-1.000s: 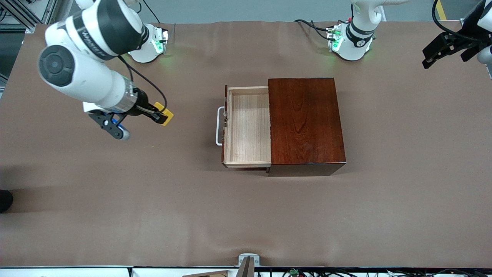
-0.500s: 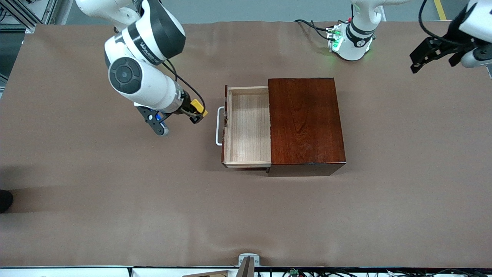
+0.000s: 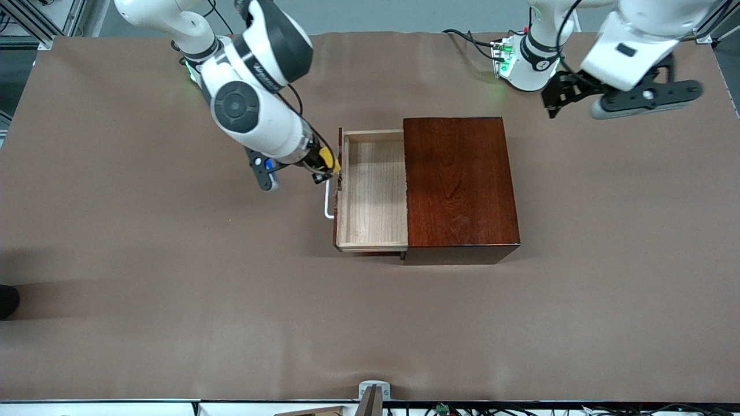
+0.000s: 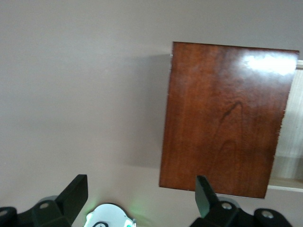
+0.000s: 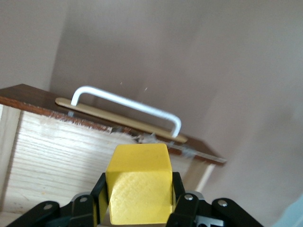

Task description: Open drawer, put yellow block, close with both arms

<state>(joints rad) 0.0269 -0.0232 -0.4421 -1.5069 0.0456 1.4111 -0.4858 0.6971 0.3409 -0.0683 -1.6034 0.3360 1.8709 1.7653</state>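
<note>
The drawer point(image 3: 373, 190) stands pulled out of the dark mahogany box point(image 3: 459, 182), its pale wood lining bare and its white handle point(image 3: 328, 203) toward the right arm's end. My right gripper point(image 3: 326, 166) is shut on the yellow block point(image 3: 329, 158) and holds it over the drawer's front edge by the handle. The right wrist view shows the block point(image 5: 137, 182) between the fingers, with the handle point(image 5: 128, 101) and the lining point(image 5: 57, 156) below. My left gripper point(image 3: 556, 97) is open and empty over the table beside its base; its view shows the box top point(image 4: 227, 118).
The brown table cover point(image 3: 173, 300) spreads all round the box. The green-lit arm bases point(image 3: 523, 63) stand along the farthest edge. A small grey bracket point(image 3: 374, 392) sits at the nearest edge. A dark object point(image 3: 7, 300) pokes in at the right arm's end.
My right arm has carried the yellow block from the right arm's end of the table to over the drawer's front. My left arm has swung in from the table's end toward the box.
</note>
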